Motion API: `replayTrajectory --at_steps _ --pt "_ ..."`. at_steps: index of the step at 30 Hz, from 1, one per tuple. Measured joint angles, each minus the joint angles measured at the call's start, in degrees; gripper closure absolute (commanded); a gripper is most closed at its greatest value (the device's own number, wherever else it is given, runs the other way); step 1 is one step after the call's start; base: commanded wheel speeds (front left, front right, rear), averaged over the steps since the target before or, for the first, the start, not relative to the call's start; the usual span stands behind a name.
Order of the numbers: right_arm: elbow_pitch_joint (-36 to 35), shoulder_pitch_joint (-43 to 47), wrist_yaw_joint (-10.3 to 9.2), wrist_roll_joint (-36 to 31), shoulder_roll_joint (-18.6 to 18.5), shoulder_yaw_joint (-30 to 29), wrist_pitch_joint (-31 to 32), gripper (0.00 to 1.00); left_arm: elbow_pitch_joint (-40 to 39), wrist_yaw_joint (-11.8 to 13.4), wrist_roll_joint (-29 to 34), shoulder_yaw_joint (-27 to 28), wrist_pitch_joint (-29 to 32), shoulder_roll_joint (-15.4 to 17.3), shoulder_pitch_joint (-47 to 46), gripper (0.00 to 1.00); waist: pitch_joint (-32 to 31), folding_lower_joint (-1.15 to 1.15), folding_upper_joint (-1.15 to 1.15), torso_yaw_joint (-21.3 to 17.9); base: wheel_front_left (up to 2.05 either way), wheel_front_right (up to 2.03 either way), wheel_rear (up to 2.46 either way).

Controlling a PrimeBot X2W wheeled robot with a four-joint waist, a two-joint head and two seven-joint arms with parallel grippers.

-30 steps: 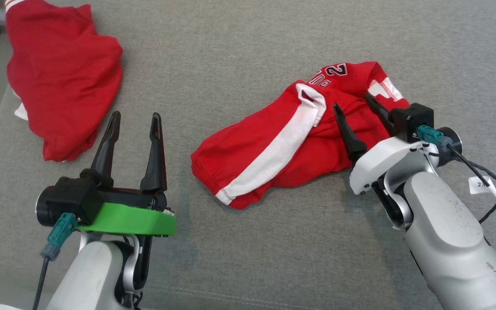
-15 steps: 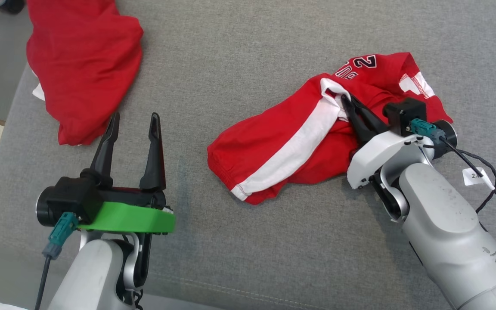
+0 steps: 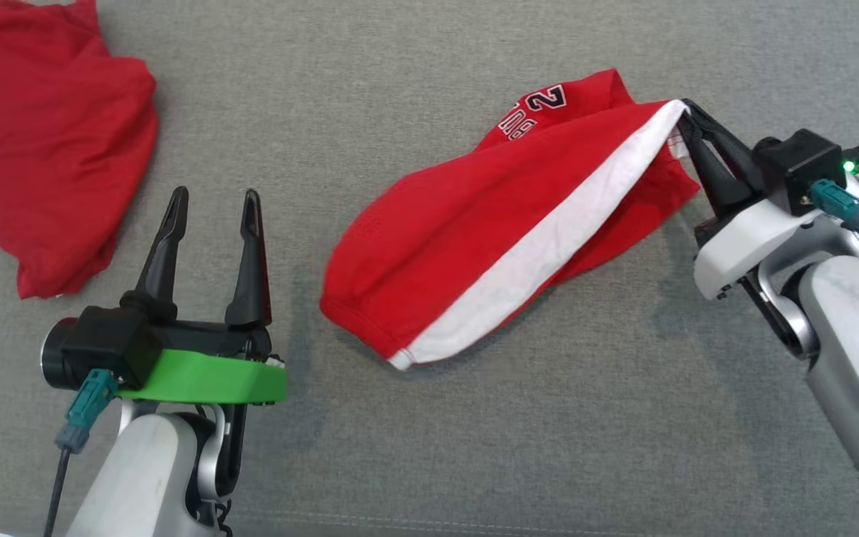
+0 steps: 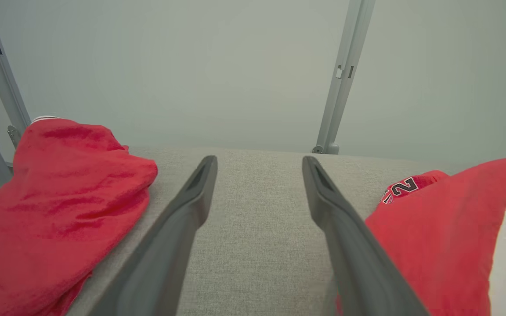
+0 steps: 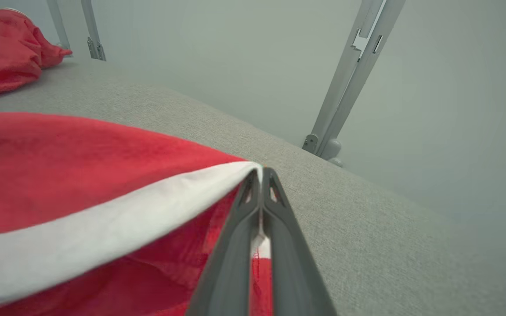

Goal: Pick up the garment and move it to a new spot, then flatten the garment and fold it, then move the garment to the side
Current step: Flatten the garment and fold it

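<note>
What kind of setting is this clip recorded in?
Probably a robot test cell, not a home: grey woven fabric work surface, bare grey metal frame posts, plain pale wall, and a red garment with a white stripe as workpiece.

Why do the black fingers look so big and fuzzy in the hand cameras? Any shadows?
Left wrist view: the left gripper sits right by the wide lens, so its fingers swell and soften toward the bottom edge. Right wrist view: same for the right gripper, shut on the garment. Head view: sharp, even light, a soft shadow beneath the garment.
</note>
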Motion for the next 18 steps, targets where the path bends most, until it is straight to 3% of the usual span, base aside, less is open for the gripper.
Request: replayTrajectory --at_steps 5,12,13,14,15,18 --pt "-5.9 4.1 0.0 -0.6 -2.3 -1.1 5.1 1.0 0.0 -0.4 0.3 -0.5 0.0 0.2 -0.2 0.0 0.4 0.0 0.0 -2.5 0.0 0.0 0.0" --pt "-3.0 9.2 0.0 0.2 1.0 -1.1 5.6 1.0 0.1 -0.4 0.4 -1.3 0.4 0.3 -0.5 0.0 1.5 0.0 0.0 -3.6 0.0 0.0 0.0" --pt "-2.2 9.6 0.0 0.3 1.6 -1.2 5.3 0.91 0.2 -0.4 0.4 -1.3 0.4 0.4 -0.5 0.0 1.6 0.0 0.0 -3.7 0.0 0.0 0.0" --pt "-1.3 9.9 0.0 0.3 2.1 -1.3 5.0 0.49 0.2 -0.4 0.4 -1.4 0.5 0.5 -0.6 0.0 1.6 0.0 0.0 -3.8 0.0 0.0 0.0" --pt "-0.6 10.2 0.0 0.3 2.8 -1.8 4.3 0.0 0.1 -0.4 0.4 -1.4 0.5 0.6 -0.6 0.0 1.6 0.0 0.0 -3.9 0.0 0.0 0.0" --pt "0.7 11.2 0.0 0.4 4.5 -4.0 2.1 0.0 -0.1 -0.3 0.4 -1.4 0.6 0.8 -0.6 0.0 1.4 0.0 0.0 -4.3 0.0 0.0 0.0"
